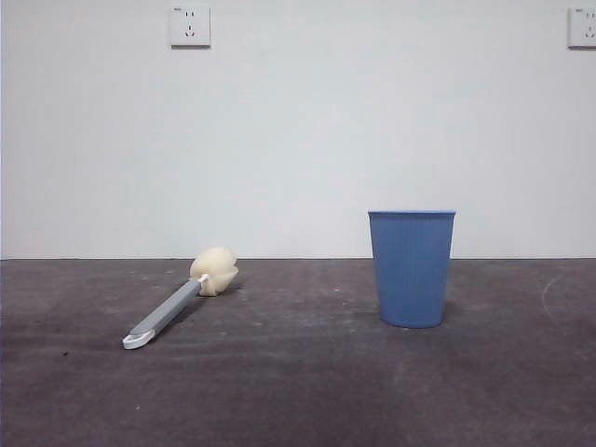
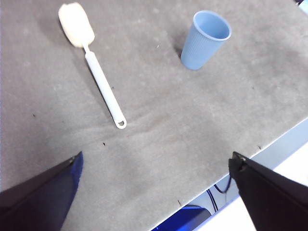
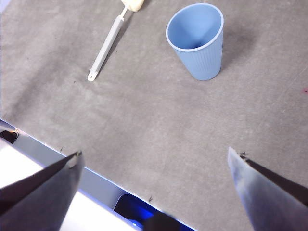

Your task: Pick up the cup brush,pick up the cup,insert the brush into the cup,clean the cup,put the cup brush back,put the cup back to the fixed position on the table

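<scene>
The cup brush (image 1: 177,304) lies flat on the table (image 1: 298,391) at the left, its cream sponge head toward the wall and its white looped end toward the front. The blue ribbed cup (image 1: 411,267) stands upright to the right of it, empty. In the left wrist view the cup brush (image 2: 94,71) and the cup (image 2: 204,40) both lie well ahead of my left gripper (image 2: 156,163), which is open and holds nothing. My right gripper (image 3: 156,161) is open too, high above the table's front edge, with the cup (image 3: 198,40) and the cup brush (image 3: 107,45) beyond it.
A white wall with two sockets (image 1: 190,25) rises behind the table. The table's front edge (image 3: 53,154) runs under both grippers, with a blue object (image 2: 175,219) below it.
</scene>
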